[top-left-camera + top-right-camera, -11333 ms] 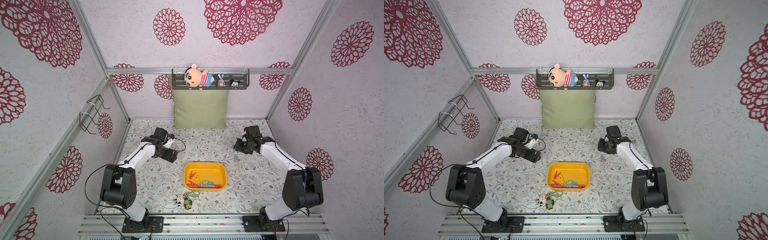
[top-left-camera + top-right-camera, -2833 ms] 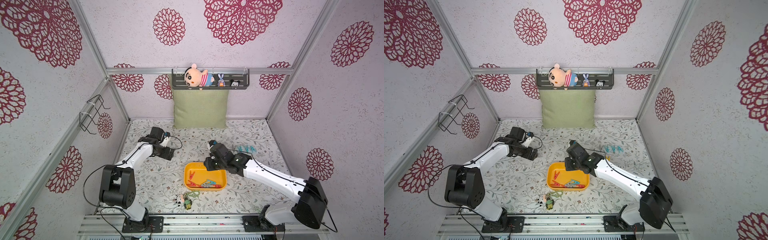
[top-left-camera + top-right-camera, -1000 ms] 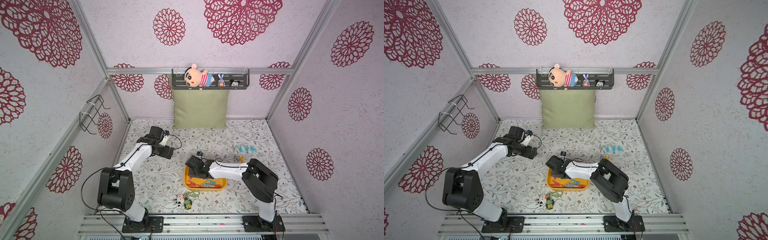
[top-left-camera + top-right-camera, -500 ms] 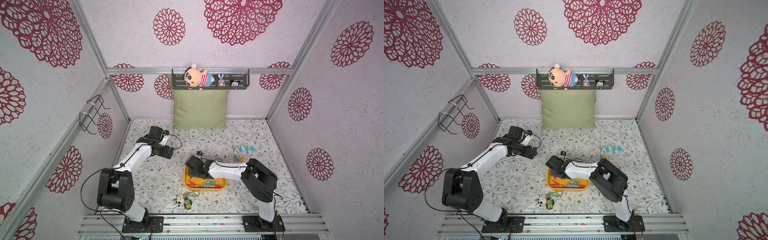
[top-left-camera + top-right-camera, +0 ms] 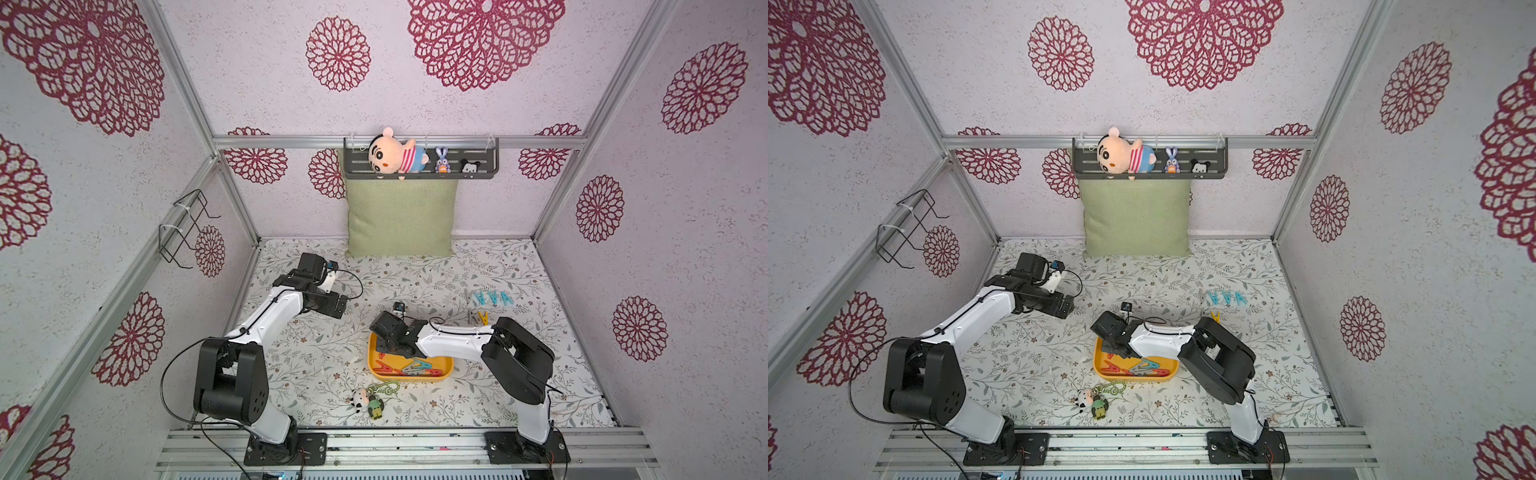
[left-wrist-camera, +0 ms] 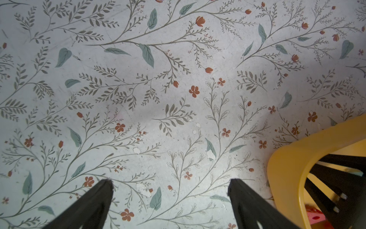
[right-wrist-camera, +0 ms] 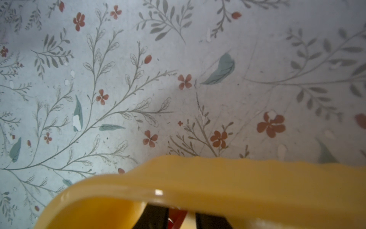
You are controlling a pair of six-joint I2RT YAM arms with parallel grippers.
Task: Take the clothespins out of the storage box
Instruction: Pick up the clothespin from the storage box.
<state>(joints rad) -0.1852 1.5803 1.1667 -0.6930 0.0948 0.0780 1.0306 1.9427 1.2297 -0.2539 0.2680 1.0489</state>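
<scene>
1. The yellow storage box (image 5: 409, 378) (image 5: 1133, 379) sits on the floral bench (image 5: 316, 361) (image 5: 1034, 357), lower centre in both top views.
2. A heap of clothespins (image 5: 405, 368) (image 5: 1133, 368) in red, grey and teal lies inside the box, along its lower half as framed.
3. Already outside the box, a row of teal clothespins (image 5: 492, 297) (image 5: 1227, 298) lies flat on the bench to the upper right, well apart from it. A yellow clothespin (image 5: 483, 318) (image 5: 1215, 316) lies just below that row.
4. In both top views the right hand (image 5: 395, 351) (image 5: 1121, 351) reaches down into the upper-left corner of the box.
5. In the right wrist view the box wall (image 7: 217, 178) fills the lower part of the frame.
   - Behind the wall, the two dark fingers (image 7: 154, 217) of the hand (image 7: 179, 213) stand close together.
   - A red clothespin (image 7: 177, 217) sits between them.
   - The gap is narrow, but whether the fingers press on the pin cannot be told, because the wall hides most of it.
6. The left hand (image 5: 332, 305) (image 5: 1061, 307) is left of centre, above the bench and well apart from the box.
7. In the left wrist view the left hand's fingers (image 6: 95, 204) are spread wide around the hand's centre (image 6: 170, 180), with floral bench between them.
   - A rounded corner of the box (image 6: 287, 168) shows at the lower right of that frame.
   - The right hand's dark fingers (image 6: 336, 182) are inside that corner.
8. A plush keychain (image 5: 368, 401) (image 5: 1092, 402) lies just below the box, with its green chain near the lower rim.
</scene>
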